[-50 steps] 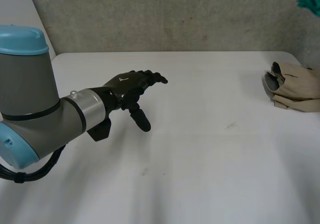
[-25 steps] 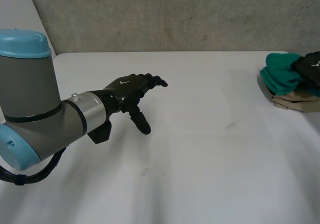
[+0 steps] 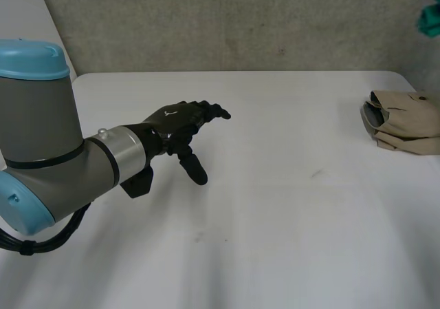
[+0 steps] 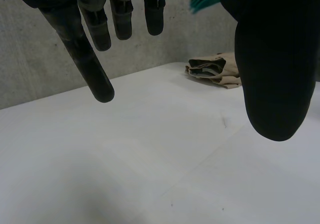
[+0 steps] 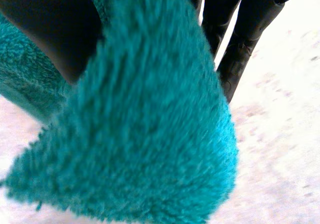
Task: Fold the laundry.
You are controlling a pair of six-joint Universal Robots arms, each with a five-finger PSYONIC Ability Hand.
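Teal fleece cloth (image 5: 150, 134) hangs from the right hand (image 5: 50, 29), pinched between its thumb and fingers (image 5: 250, 29). It is lifted over the counter's (image 3: 275, 219) far right end, above a folded beige garment (image 3: 405, 122). It looks thick, fluffy and bunched, widening downward. Well apart, the left hand (image 3: 180, 118) hovers with straight, spread fingers, holding nothing. The right hand is nearer, so spreading the cloth flat probably falls to it.

I find no word, number, label or brand that I can read on anything here. The back of my left hand (image 3: 180, 116) bears a small white mark (image 3: 175, 109), too small for me to tell whether it is a letter or a logo.
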